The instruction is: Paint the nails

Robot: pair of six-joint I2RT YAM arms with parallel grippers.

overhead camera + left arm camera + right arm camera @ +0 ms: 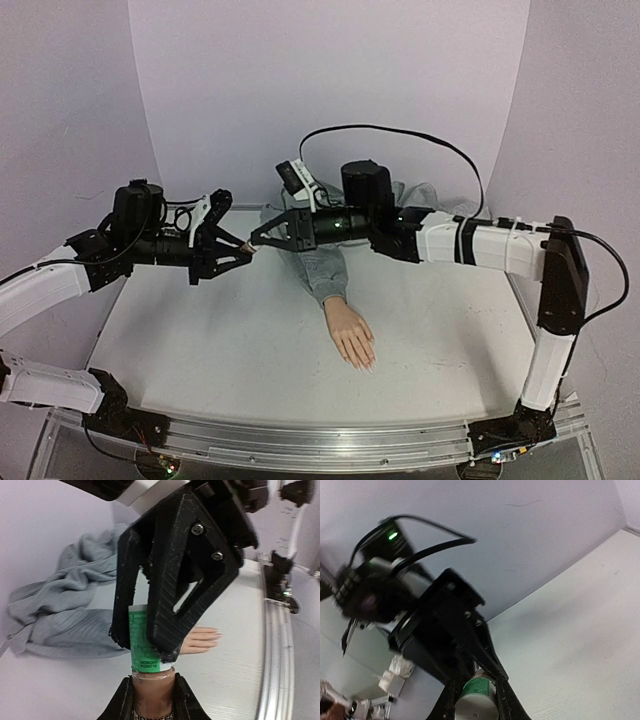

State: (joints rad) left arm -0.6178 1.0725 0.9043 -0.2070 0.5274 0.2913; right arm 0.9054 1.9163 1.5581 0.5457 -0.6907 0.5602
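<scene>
The two arms meet in the air above the back left part of the white surface (200, 340). Between them is a small bottle (142, 645) with a green and white label. The left claw (152, 686) is closed tight on the brownish end of this bottle, one finger on each side. The right claw (476, 691) comes from the opposite side, and its jaws are closed on the labelled end of the same bottle, so both claws have hold of it together. The bottle does not touch the surface.

The mannequin hand (350, 333) lies flat on the surface, near the middle and a little to the right, well apart from the two claws and lower than them. Its fingers point toward the near edge, where the arm bases are. The nails (365, 365) are at the fingertips, pale and very small; I cannot tell if any paint is on them. The grey sleeve (322, 268) goes from the wrist toward the back wall, where the cloth is in a loose heap under the right arm.
</scene>
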